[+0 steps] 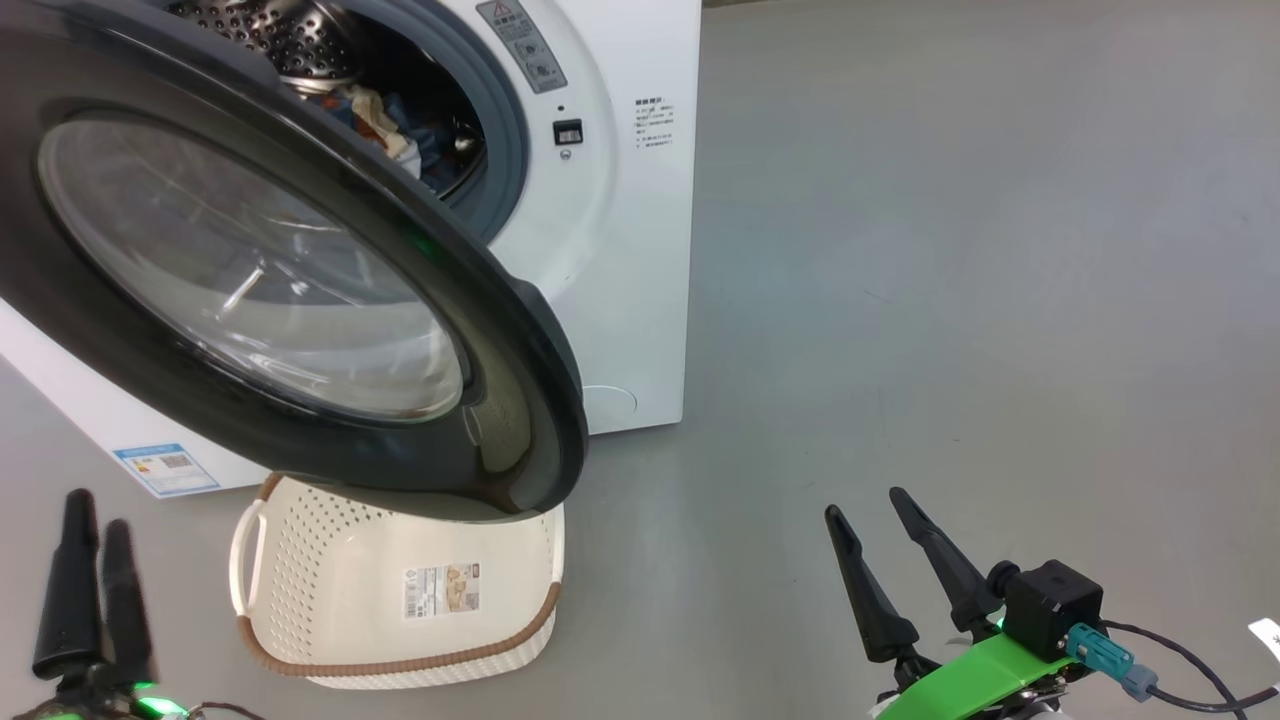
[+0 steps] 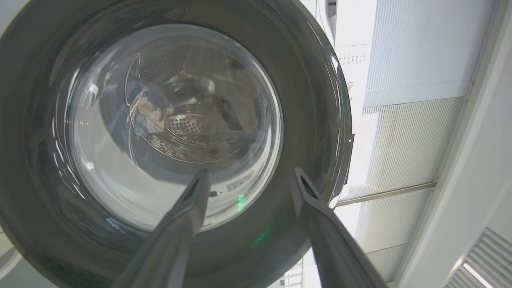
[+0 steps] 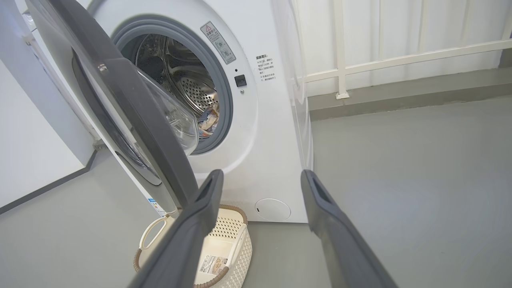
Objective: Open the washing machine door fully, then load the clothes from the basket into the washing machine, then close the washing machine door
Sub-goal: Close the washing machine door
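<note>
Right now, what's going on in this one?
The light blue patterned clothes lie inside the big white front-loading washing machine. The small cream-white perforated basket in front of it is empty. The large round glossy black door stands part-way open above the basket. The left claw and the right claw are open and hold nothing, so closing the door is what remains.

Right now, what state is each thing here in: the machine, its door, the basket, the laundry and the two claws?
washing machine door: open, swung out above the basket.
washing machine: mouth uncovered, drum showing.
clothes: lying inside the drum.
basket: on the floor, no clothes visible in it.
left gripper: open, holding nothing.
right gripper: open, holding nothing.
</note>
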